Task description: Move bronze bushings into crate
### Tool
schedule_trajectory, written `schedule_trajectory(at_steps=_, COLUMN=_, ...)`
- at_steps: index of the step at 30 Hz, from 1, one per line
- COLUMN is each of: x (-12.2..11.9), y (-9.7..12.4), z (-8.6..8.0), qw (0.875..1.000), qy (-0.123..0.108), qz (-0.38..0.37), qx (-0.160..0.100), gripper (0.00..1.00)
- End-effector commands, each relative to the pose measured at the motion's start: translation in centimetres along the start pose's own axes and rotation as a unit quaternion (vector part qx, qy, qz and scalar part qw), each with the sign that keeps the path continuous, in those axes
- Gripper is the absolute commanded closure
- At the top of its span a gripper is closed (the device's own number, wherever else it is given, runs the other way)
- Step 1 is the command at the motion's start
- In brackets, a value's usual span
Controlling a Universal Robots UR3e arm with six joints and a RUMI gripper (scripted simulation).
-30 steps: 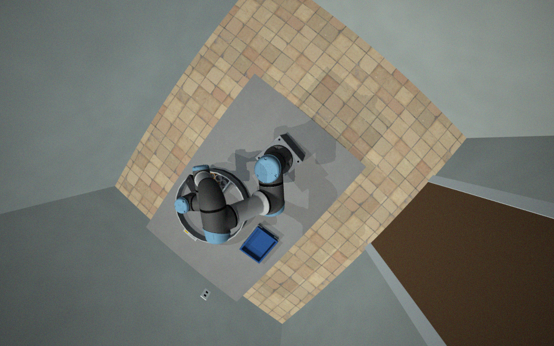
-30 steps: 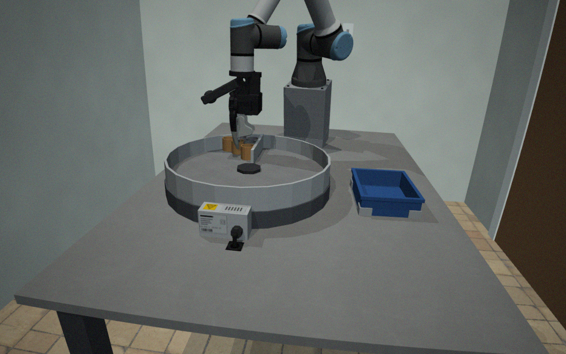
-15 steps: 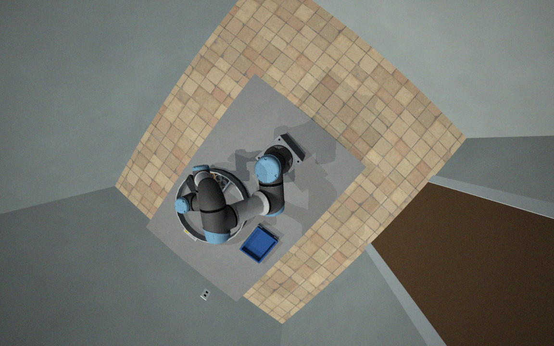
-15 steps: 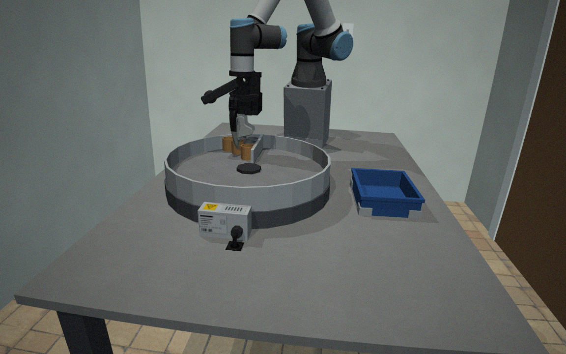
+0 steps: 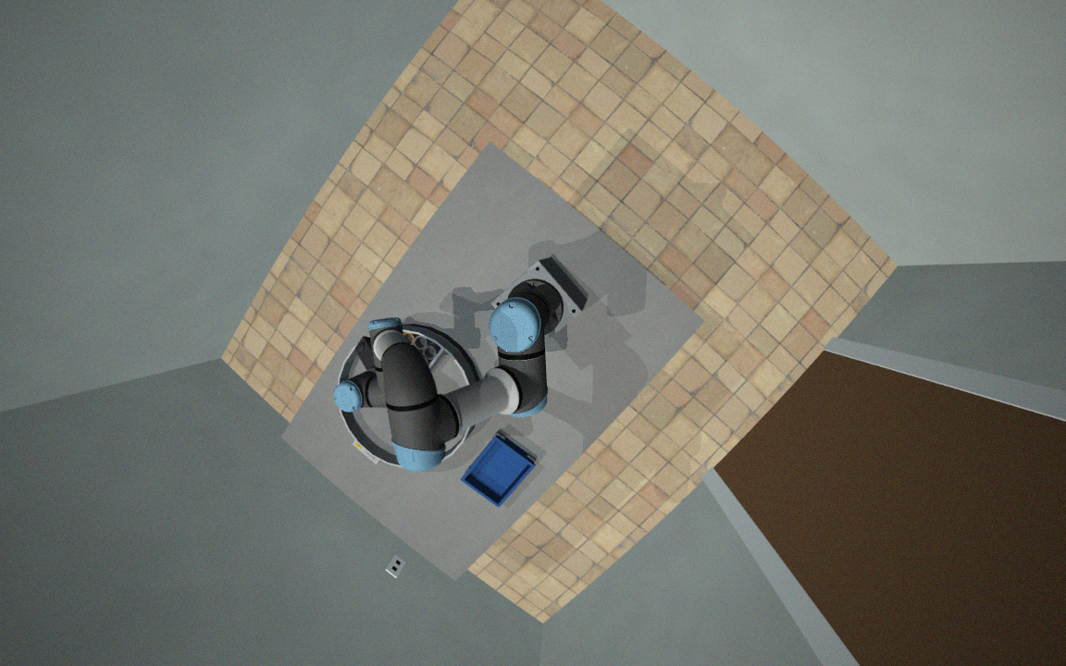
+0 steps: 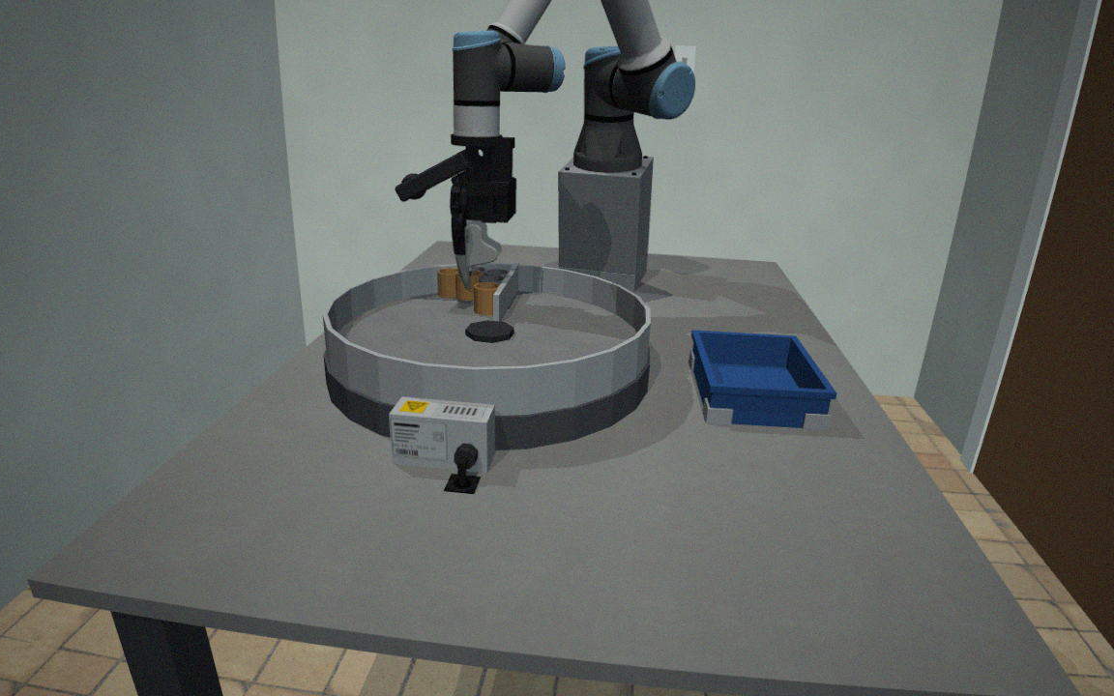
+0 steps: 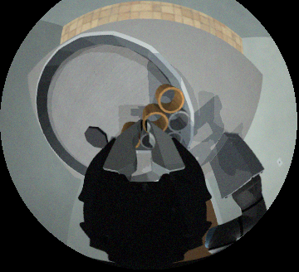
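Note:
My gripper [image 6: 466,280] [image 7: 144,120] is shut on the wall of the middle bronze bushing [image 6: 460,290] [image 7: 150,111], which looks slightly raised inside the turntable [image 5: 349,430] [image 6: 491,389] [image 7: 44,98]. Another bronze bushing [image 6: 445,283] [image 7: 161,91] stands near the rim. A third bronze bushing [image 6: 484,301] [image 7: 129,127] stands against the divider, partly hidden by my gripper in the wrist view. Several grey bushings stand beside them, one [image 7: 188,123] near the rim and others partly hidden by my fingers. The blue crate [image 5: 478,490] [image 6: 755,408] shows nothing inside.
A straight divider [image 6: 507,292] stands inside the turntable beside the bushings. A black hub cap [image 6: 489,331] [image 7: 95,136] marks the turntable's centre. A white control box [image 6: 441,432] sits at the turntable's outer wall. The arm's grey pedestal [image 6: 602,220] stands behind.

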State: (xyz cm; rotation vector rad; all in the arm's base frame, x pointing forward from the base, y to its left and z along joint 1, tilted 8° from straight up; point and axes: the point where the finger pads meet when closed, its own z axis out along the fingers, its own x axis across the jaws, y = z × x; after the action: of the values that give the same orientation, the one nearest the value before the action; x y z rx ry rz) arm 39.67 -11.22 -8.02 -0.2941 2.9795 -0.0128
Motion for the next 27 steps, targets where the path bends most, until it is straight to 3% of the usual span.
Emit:
schedule_trajectory(at_steps=1, x=0.0, y=0.0, z=-1.3, qw=1.000, qy=0.000, qz=0.000, qx=0.001, gripper=1.00)
schedule_trajectory(at_steps=5, x=0.0, y=0.0, z=-2.1, qw=1.000, qy=0.000, qz=0.000, qx=0.001, gripper=1.00)
schedule_trajectory(at_steps=16, x=0.0, y=0.0, z=-6.2, qw=1.000, qy=0.000, qz=0.000, qx=0.001, gripper=1.00)
schedule_trajectory(at_steps=27, x=0.0, y=0.0, z=-6.8, qw=1.000, qy=0.000, qz=0.000, qx=0.001, gripper=1.00)
